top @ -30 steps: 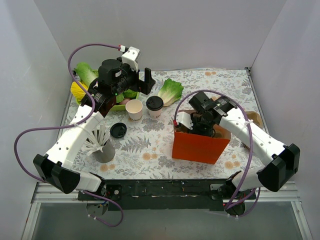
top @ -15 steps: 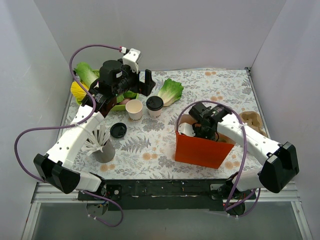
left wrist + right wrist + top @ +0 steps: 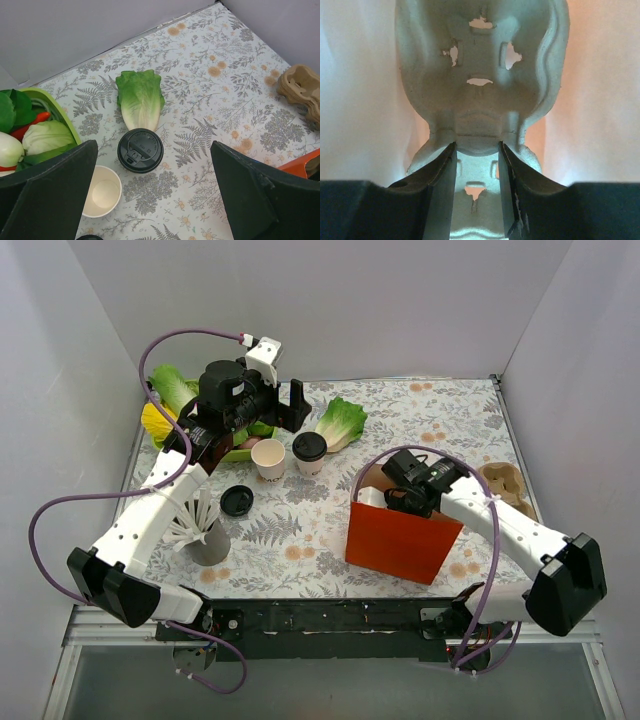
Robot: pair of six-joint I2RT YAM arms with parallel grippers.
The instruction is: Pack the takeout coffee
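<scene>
Reaches with the left arm (image 3: 150,505) from the near-left corner of the desk (image 3: 440,410) toward its far-left corner, elbow low, wrist raised above the surface. Holds the left fingers (image 3: 45,192) spread as wide as they go, angled down at the desk, gripping nothing and touching nothing. Bends the right arm (image 3: 510,520) from the near-right corner in toward the middle of the desk, wrist tipped steeply downward. Pinches with the right fingers (image 3: 440,195) the middle ridge of a pulp tray (image 3: 480,75), one finger pressed against each side.
</scene>
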